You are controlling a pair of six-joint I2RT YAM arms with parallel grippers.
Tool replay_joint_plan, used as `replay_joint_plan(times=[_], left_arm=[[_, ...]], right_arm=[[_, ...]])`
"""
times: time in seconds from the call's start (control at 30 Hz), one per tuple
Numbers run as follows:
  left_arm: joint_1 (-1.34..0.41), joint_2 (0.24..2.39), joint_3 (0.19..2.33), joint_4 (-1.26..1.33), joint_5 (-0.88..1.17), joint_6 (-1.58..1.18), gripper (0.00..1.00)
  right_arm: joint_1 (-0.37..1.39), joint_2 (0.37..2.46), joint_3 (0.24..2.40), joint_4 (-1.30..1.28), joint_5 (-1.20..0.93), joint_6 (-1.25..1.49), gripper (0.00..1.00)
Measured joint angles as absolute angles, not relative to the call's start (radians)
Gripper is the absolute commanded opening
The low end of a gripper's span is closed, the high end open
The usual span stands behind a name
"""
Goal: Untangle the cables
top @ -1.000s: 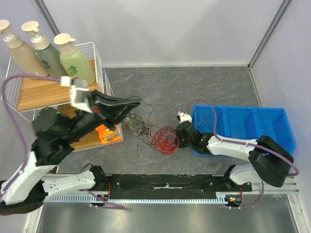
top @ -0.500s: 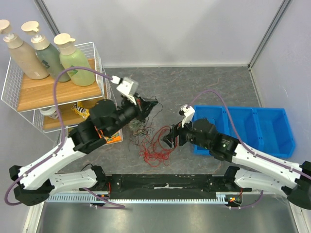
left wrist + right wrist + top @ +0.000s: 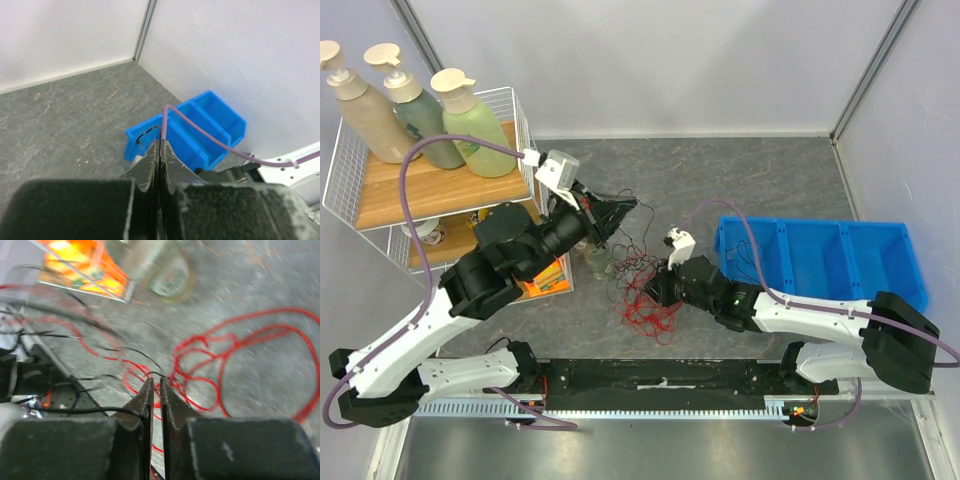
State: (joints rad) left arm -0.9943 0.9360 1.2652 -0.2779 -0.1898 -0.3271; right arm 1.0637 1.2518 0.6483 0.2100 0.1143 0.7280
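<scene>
The cables lie mid-table as a loose tangle: red loops (image 3: 645, 310) low, black strands (image 3: 616, 262) rising toward my left gripper (image 3: 628, 203). That gripper hangs above the tangle, and in the left wrist view its jaws (image 3: 160, 142) are pressed together, with a short black cable (image 3: 145, 134) curling out at the tips. My right gripper (image 3: 656, 290) reaches in from the right at the tangle's edge. In the blurred right wrist view its jaws (image 3: 155, 380) stand a narrow slit apart, low over the red loops (image 3: 240, 347). A black strand (image 3: 159, 373) crosses just ahead of the tips.
A blue three-part bin (image 3: 840, 250) sits at the right, also in the left wrist view (image 3: 200, 125). A wire shelf (image 3: 525, 130) with pump bottles and an orange packet (image 3: 545, 275) stands at the left. A small jar (image 3: 595, 260) stands beside the tangle.
The right gripper opened wide, then narrowed almost closed, and rose left over the tangle. The left gripper stayed shut and shifted down. The red loops slid slightly left and toward the front.
</scene>
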Motion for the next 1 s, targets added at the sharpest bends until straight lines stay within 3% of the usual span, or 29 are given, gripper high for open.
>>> replay_joint_plan(times=[0.1, 0.23, 0.37, 0.47, 0.5, 0.53, 0.77, 0.9, 1.0], left_arm=[[-0.994, 0.924, 1.301, -0.277, -0.178, -0.327, 0.02], [-0.994, 0.916, 1.357, -0.258, -0.146, -0.319, 0.02], [-0.994, 0.908, 1.387, -0.191, -0.11, -0.3, 0.02], [-0.994, 0.907, 1.387, -0.169, -0.108, -0.289, 0.02], [-0.994, 0.909, 1.387, -0.17, -0.112, -0.288, 0.02], [-0.994, 0.913, 1.388, -0.174, -0.126, -0.287, 0.02], [-0.994, 0.967, 1.351, -0.213, -0.202, -0.288, 0.02], [-0.994, 0.976, 1.32, -0.235, -0.208, -0.291, 0.02], [-0.994, 0.978, 1.322, -0.233, -0.205, -0.294, 0.02]], right_arm=[[1.062, 1.25, 0.578, 0.199, 0.181, 0.764, 0.0], [1.05, 1.24, 0.5, 0.158, 0.25, 0.802, 0.0], [1.028, 1.253, 0.48, 0.09, 0.265, 0.787, 0.21], [1.024, 1.254, 0.539, -0.017, 0.256, 0.713, 0.61], [1.024, 1.244, 0.565, -0.045, 0.252, 0.686, 0.72], [1.024, 1.228, 0.59, -0.068, 0.247, 0.661, 0.76], [1.024, 0.977, 0.752, -0.127, 0.169, 0.503, 0.92], [1.024, 0.949, 0.786, -0.007, 0.073, 0.524, 0.92], [1.024, 1.019, 0.852, 0.035, 0.065, 0.542, 0.84]])
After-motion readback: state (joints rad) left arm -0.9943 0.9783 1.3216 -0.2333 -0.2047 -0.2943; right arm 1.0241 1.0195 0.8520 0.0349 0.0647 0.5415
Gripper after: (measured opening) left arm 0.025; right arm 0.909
